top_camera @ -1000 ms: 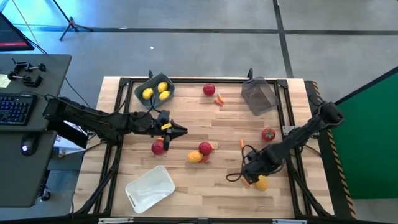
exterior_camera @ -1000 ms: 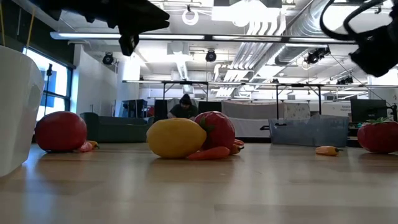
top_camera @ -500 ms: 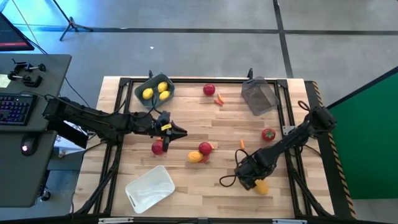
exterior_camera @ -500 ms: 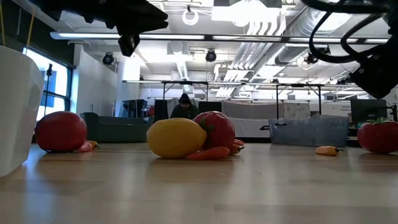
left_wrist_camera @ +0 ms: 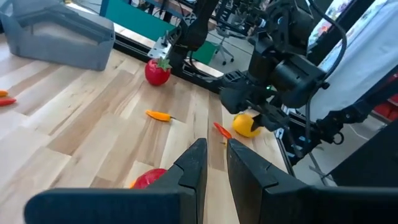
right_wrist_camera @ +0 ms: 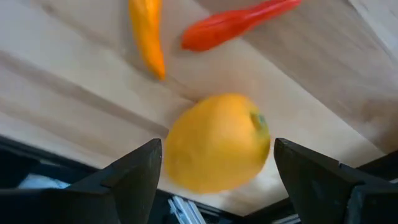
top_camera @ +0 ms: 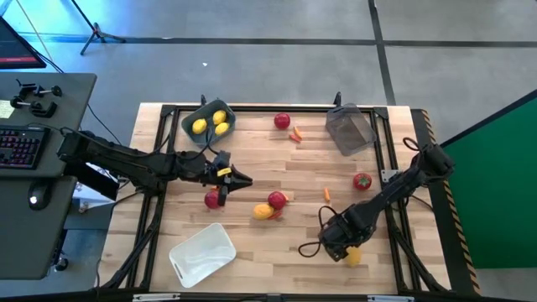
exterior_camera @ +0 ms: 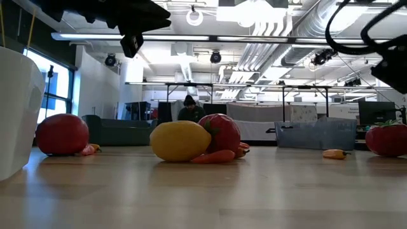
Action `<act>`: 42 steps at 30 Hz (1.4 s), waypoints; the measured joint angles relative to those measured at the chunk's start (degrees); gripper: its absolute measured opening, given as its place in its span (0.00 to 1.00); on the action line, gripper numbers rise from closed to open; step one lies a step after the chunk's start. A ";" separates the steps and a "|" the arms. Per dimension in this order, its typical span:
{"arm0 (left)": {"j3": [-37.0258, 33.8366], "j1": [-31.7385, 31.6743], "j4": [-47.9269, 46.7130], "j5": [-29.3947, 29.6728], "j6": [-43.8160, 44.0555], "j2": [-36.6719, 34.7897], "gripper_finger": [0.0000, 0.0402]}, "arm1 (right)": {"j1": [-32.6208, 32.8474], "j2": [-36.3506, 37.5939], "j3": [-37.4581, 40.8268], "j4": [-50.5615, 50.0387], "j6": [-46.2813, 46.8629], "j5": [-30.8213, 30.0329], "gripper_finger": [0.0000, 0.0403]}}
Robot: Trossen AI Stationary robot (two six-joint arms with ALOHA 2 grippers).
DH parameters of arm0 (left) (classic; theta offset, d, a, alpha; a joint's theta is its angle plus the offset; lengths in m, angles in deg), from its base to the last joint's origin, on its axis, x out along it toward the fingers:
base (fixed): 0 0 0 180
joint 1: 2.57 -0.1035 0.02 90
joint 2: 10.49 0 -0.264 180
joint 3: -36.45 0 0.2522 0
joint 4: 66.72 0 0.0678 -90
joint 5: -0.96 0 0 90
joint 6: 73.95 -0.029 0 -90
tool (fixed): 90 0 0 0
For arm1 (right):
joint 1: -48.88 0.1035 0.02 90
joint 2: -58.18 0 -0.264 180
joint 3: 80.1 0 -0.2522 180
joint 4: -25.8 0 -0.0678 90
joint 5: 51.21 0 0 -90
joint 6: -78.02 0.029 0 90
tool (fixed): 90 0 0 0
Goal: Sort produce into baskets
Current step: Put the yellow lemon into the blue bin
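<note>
Right gripper (right_wrist_camera: 214, 180) spread wide, lemon (right_wrist_camera: 216, 142) centred between its fingers (nearest arm); left gripper (left_wrist_camera: 211, 163) nearly closed, empty.

From my high feed: light wooden slatted table top (top_camera: 277, 243) on grey concrete floor (top_camera: 252, 67). At 9 o'clock, a dark grey desk (top_camera: 42, 201) with a black backlit keyboard (top_camera: 18, 148). Green panel (top_camera: 503, 201) at 3 o'clock. Low feed: industrial ceiling with white ducts (exterior_camera: 267, 25), window (exterior_camera: 48, 89) at 9 o'clock, dark green basket, seated person in dark clothes (exterior_camera: 189, 109) far back.
</note>
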 joint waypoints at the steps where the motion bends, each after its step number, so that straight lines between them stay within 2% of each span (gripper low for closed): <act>1: 0.00 0.20 -0.22 0.04 0.28 -0.02 0.12 | 0.14 0.00 0.47 0.03 1.05 -0.17 0.75; 8: 0.00 0.60 -0.69 0.01 0.75 -0.02 0.12 | 0.38 -0.02 1.80 2.03 5.82 -0.27 0.72; 14: 0.00 0.58 -1.68 0.02 0.72 -0.02 0.12 | 0.37 -0.02 1.80 2.73 7.24 -0.68 0.65; 20: 0.00 0.56 -1.63 0.03 -0.59 -0.02 0.12 | -0.76 -0.02 1.73 3.04 6.42 -1.08 0.47; 25: 0.00 0.56 -1.82 0.04 -1.94 -0.11 0.12 | -2.07 0.00 0.47 3.24 4.05 -3.69 0.30; 30: 0.00 0.56 -1.83 0.42 -0.16 -0.17 0.12 | -4.05 0.02 -2.40 3.03 1.23 -4.29 0.20; 35: 0.00 0.56 -1.85 0.52 -0.17 -0.17 0.12 | -5.49 0.03 -6.49 0.46 1.19 -4.27 0.21; 38: 0.00 0.56 -2.36 0.52 -0.17 -0.17 0.12 | -5.81 0.07 -9.77 -2.84 2.94 -4.23 0.26; 42: 0.00 0.56 -2.43 0.52 -0.15 -0.17 0.12 | -5.26 0.08 -14.90 -7.39 10.32 -3.84 0.38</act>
